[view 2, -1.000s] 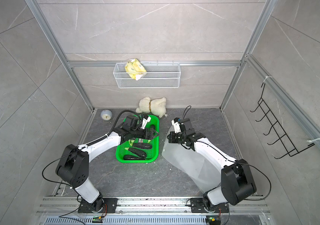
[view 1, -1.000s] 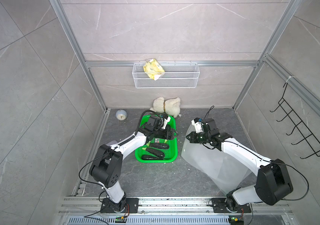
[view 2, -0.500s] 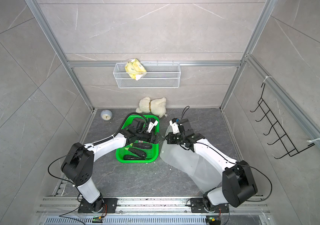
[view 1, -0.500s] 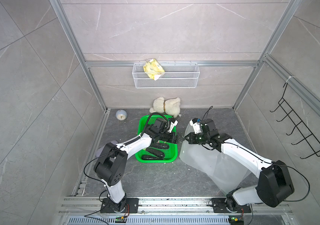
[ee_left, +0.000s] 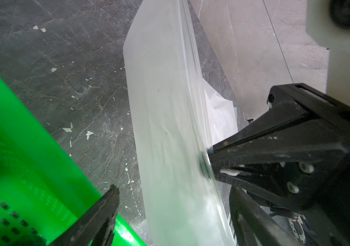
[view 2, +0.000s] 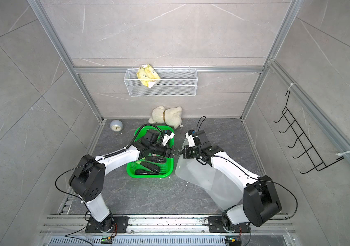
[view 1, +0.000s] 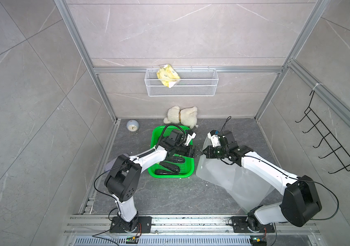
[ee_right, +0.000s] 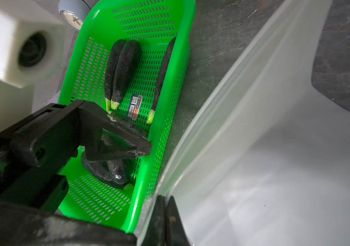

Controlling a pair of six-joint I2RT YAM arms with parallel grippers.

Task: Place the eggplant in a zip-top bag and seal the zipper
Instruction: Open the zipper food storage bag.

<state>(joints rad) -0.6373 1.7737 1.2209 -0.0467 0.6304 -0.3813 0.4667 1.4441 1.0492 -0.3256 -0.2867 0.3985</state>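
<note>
While eggplants lie in the green basket, right fingers clamp the bag, left fingers spread.

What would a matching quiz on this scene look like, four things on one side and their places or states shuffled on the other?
Things: 1 eggplants; 2 yellow packet; 3 plush toy; 4 right claw.
Places or states: A in the white wire basket; B shut on the zip-top bag at its edge; C in the green basket; D on the floor behind that basket.
Pairs: 1-C, 2-A, 3-D, 4-B.
</note>
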